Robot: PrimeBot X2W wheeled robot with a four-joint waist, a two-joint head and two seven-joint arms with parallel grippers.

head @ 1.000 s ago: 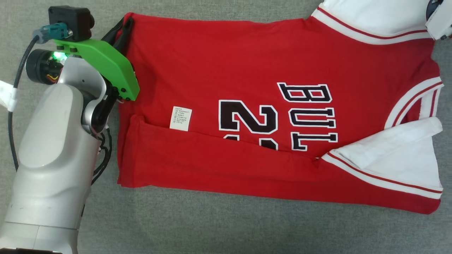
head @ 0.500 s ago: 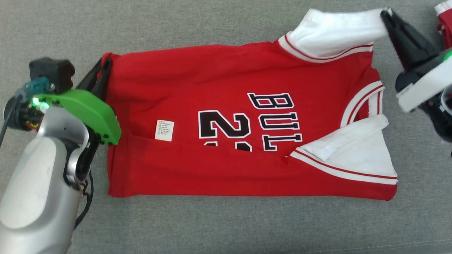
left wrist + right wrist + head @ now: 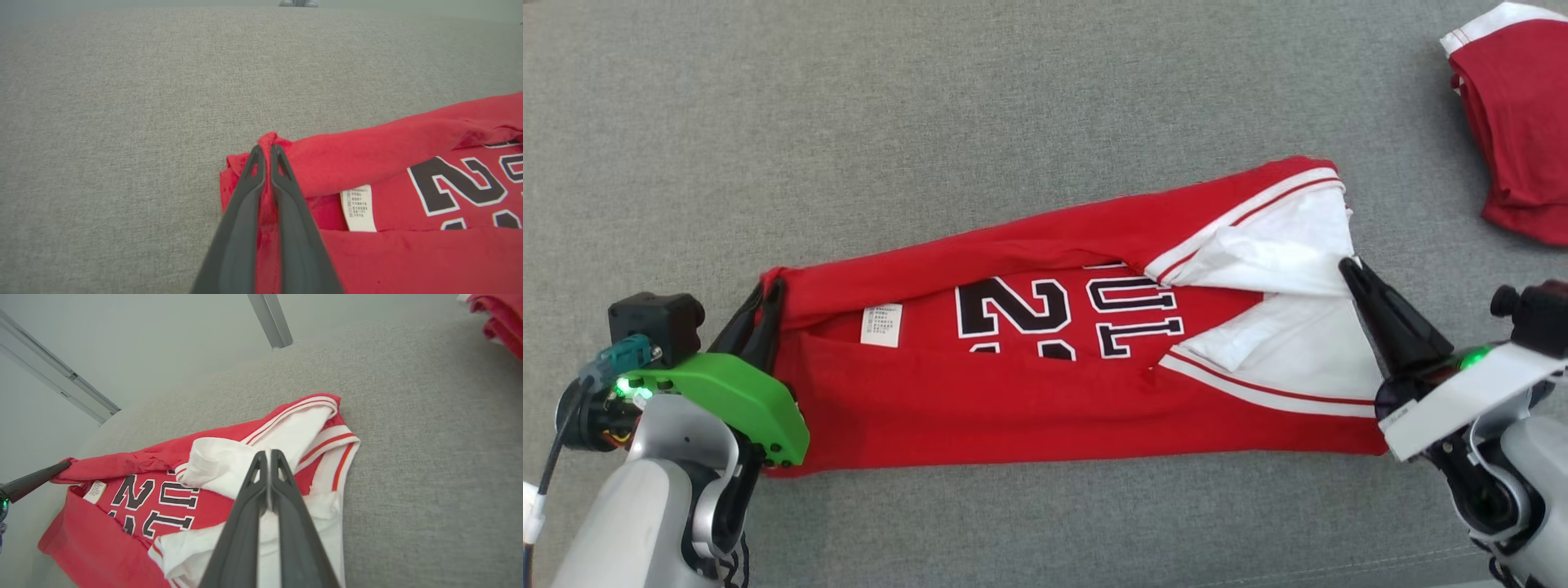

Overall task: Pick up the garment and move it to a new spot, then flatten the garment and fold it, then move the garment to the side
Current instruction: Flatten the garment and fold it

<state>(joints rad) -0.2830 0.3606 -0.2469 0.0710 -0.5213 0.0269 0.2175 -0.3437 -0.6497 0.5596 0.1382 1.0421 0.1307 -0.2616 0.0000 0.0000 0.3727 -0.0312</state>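
Both pairs of jaws closed: left gripper grips the red jersey at its far-left hem corner, right gripper its white sleeve

A garment lies stretched across the middle of the frame on the bench. At lower left, the left gripper pinches its left end. At lower right, the right gripper pinches its right end. A label sits between the folds near the left end. A second garment lies well apart, in the upper right corner.
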